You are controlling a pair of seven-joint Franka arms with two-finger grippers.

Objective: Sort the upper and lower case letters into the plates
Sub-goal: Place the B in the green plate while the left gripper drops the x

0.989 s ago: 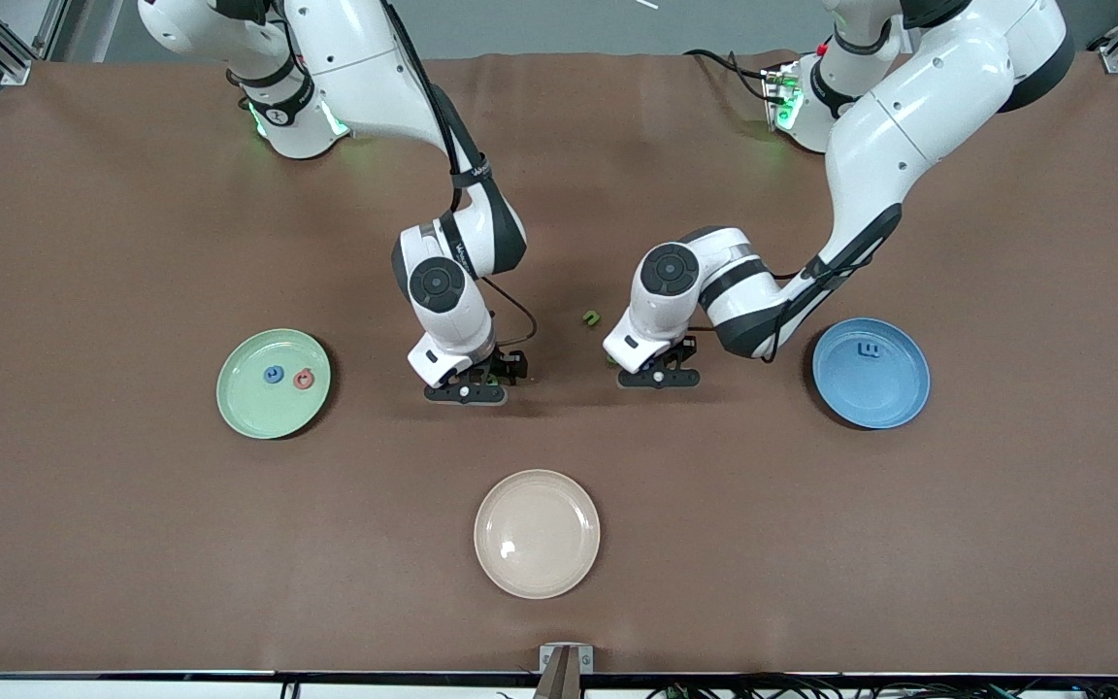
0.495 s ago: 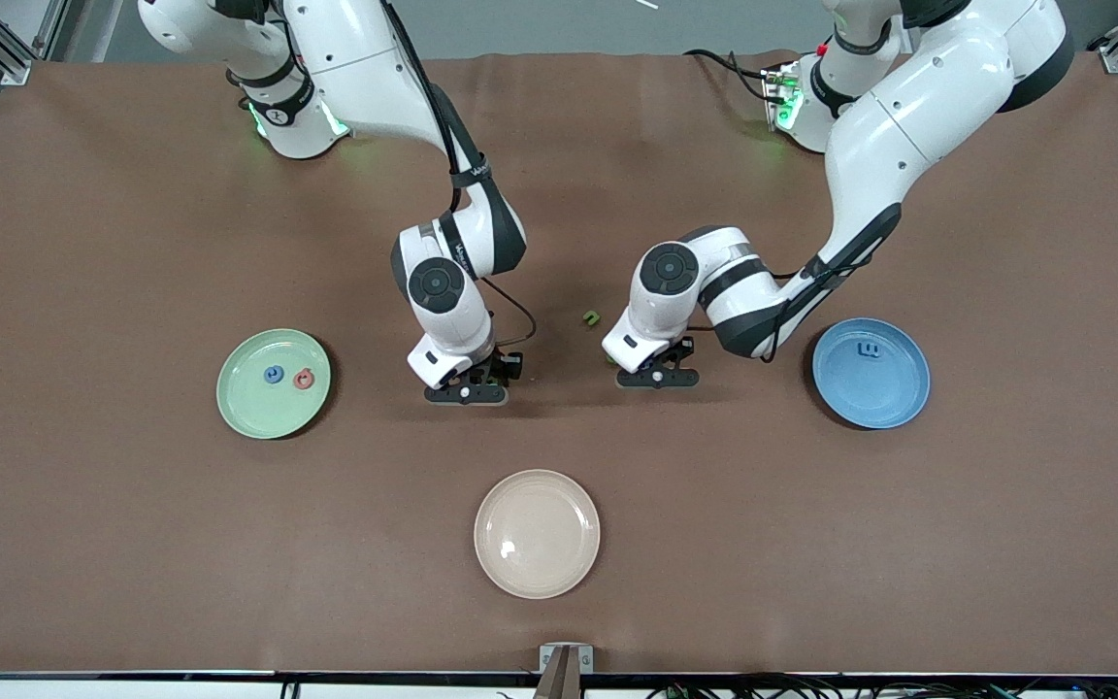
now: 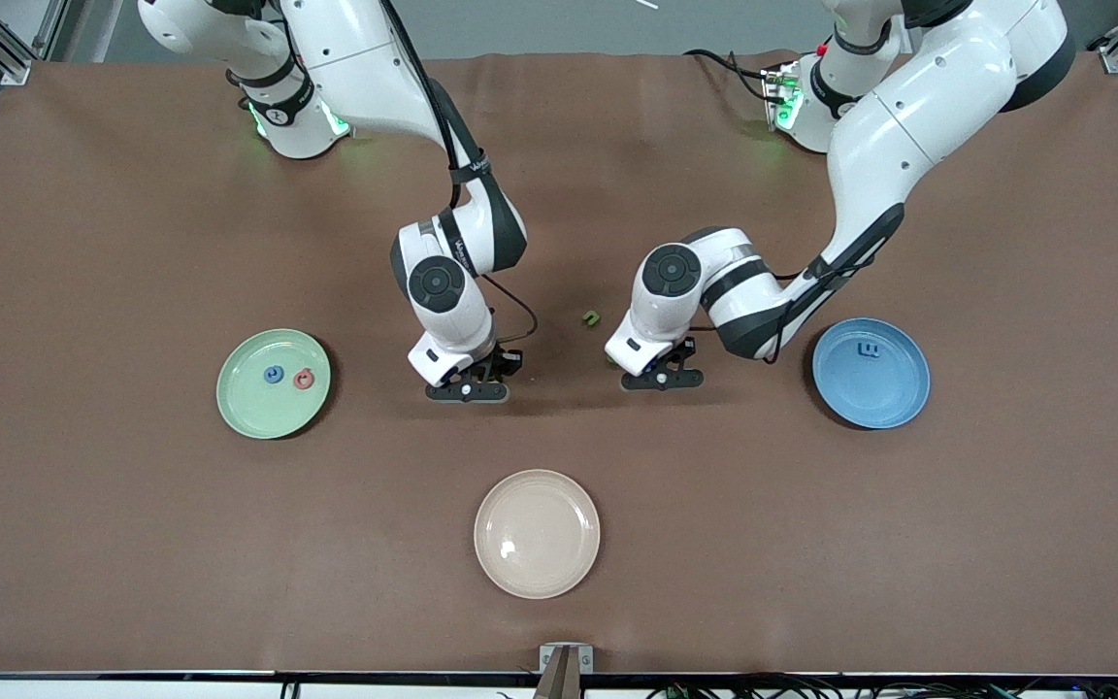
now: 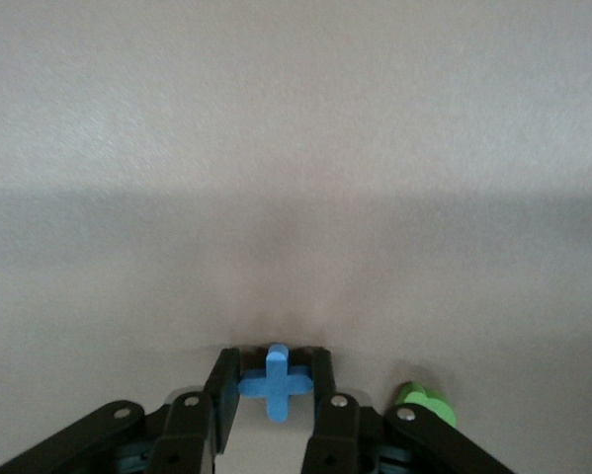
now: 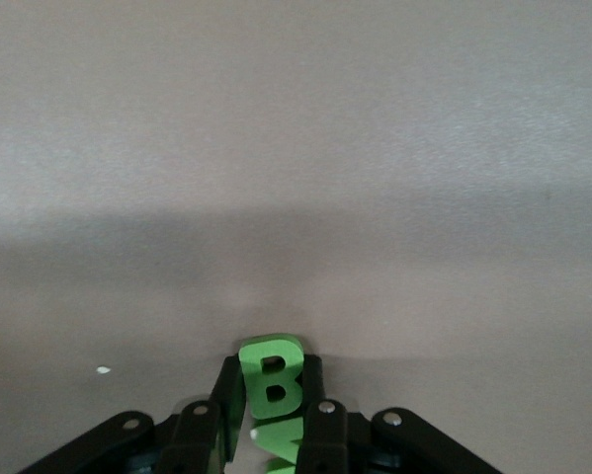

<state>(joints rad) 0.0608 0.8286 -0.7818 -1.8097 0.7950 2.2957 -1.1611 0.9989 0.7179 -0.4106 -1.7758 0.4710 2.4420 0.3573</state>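
Now my left gripper (image 4: 274, 395) pinches a small blue cross-shaped letter (image 4: 274, 381) low over the brown table (image 3: 132, 544); my right gripper (image 5: 269, 400) clamps a flat green letter B (image 5: 272, 375).

Brown matt cloth table cover (image 3: 132, 544), slightly wrinkled. Cream-beige round plate (image 3: 537, 573): glossy, smooth. Green foam-like letter B (image 5: 272, 380): matt.

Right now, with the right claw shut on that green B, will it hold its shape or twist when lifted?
The green B looks thick and blocky, so it is probably stiff and light. The right claw pinches it by its edges while it lies flat, so it may pivot. Another green letter lies right against it and could get nudged.
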